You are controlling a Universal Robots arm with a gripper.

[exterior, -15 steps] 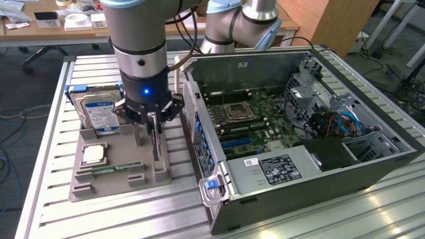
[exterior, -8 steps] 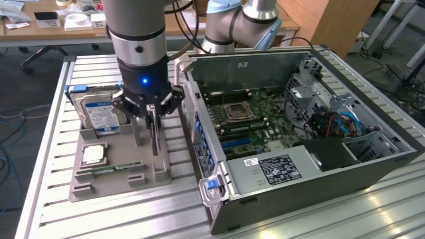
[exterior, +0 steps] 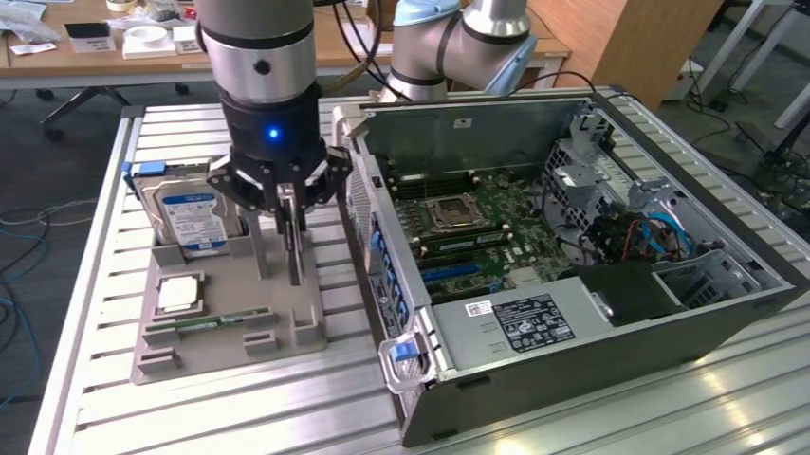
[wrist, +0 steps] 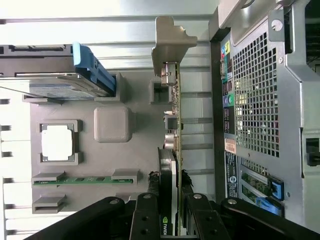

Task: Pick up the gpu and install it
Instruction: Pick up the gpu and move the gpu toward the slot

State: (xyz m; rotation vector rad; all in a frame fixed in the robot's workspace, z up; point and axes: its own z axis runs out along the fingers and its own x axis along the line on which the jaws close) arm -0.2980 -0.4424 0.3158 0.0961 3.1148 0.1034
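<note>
The gripper (exterior: 290, 210), jaws narrow, pinches the top edge of the gpu (exterior: 294, 254) lifted clear of the grey holder (exterior: 222, 355), at 3 o'clock of the hard drive (exterior: 190, 220); it looks light, stiff and fragile, best held gently across its flat faces

A robotics lab: the end effector (exterior: 292, 210) hangs over a ribbed aluminium bench (exterior: 633, 417), an open grey desktop computer case (exterior: 608, 353) just beside it. Beyond it stand cluttered light wooden desks (exterior: 38, 57), and loose cables (exterior: 32, 220) trail across the floor.
</note>
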